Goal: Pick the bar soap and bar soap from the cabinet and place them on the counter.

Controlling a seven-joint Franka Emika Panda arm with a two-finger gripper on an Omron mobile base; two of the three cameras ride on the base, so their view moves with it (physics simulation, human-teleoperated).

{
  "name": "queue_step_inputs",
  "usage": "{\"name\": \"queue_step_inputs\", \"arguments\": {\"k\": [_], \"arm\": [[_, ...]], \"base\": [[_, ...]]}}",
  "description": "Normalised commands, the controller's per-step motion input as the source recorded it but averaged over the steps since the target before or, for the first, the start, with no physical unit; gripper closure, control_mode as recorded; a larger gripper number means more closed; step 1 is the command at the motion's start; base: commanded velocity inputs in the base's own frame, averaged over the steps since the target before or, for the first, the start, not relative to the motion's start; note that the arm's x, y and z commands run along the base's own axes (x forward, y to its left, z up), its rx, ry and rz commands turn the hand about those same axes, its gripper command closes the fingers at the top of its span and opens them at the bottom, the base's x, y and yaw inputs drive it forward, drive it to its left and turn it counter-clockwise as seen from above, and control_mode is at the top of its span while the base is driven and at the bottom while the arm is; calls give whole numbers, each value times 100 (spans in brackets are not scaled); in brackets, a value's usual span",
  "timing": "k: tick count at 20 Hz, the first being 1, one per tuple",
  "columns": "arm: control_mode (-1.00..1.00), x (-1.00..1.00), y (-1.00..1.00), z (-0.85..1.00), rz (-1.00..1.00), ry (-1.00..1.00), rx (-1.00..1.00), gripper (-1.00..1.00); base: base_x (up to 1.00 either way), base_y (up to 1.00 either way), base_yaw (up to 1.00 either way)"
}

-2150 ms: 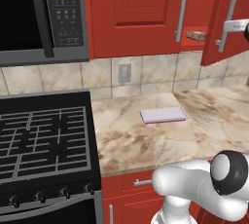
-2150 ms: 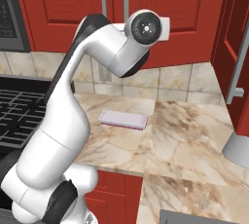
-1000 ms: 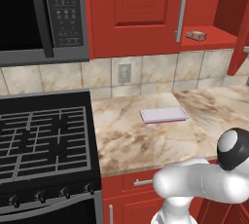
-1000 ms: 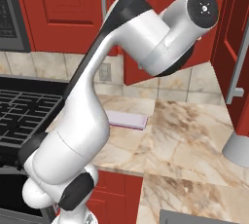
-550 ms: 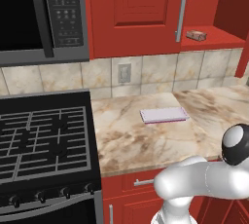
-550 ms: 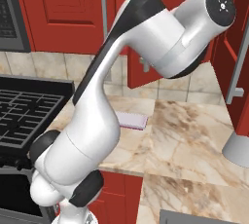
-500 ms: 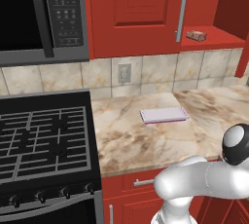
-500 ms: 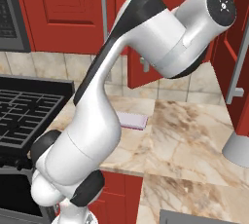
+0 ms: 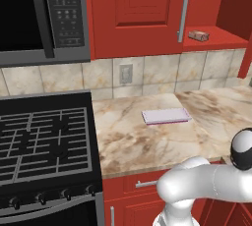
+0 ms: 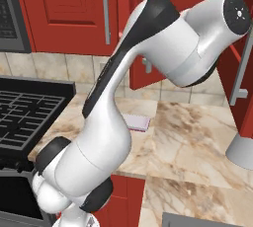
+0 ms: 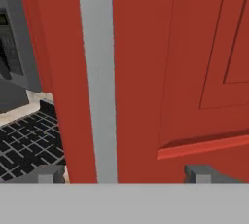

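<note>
Bar soap (image 9: 199,35) sits on the red shelf (image 9: 216,37) of the open cabinet (image 9: 231,9), near the shelf's front-left edge, just right of the closed door's silver handle (image 9: 184,11). Small peach bar, long axis roughly left-right along the shelf front. Only one bar clear; can't tell where the second is.

Below it the worktop (image 9: 147,141) carries a pale lavender pad (image 9: 166,116), well apart from the soap.

Claw (image 11: 125,173) is spread wide, holding nothing; both dark tips (image 11: 48,173) show at the bottom of the hand view, straddling a vertical silver bar handle (image 11: 99,82) on a red door panel (image 11: 185,72), close up. Stove grates (image 11: 26,145) show past the door edge.

Key relation, as a judgement: the claw faces the door, not the shelf opening, so the soap lies off to the side of it and likely a little lower. The next move needs a back-off from the handle and a re-aim into the opening, approaching across the bar's short side.
</note>
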Motion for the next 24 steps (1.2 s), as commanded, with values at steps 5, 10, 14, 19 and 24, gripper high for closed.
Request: {"name": "queue_step_inputs", "arguments": {"k": [5, 10, 14, 19, 24], "arm": [[-100, -45, 0, 0, 0, -18, -1, -100], [-100, -66, 0, 2, 0, -23, -4, -100], [-100, -69, 9, 3, 0, -25, -7, -100], [-100, -58, 24, 4, 0, -22, -9, -100], [-100, -51, 25, 1, 0, -19, -12, -100]], "base": [[0, 0, 0], [0, 0, 0], [0, 0, 0], [0, 0, 0], [0, 0, 0]]}}
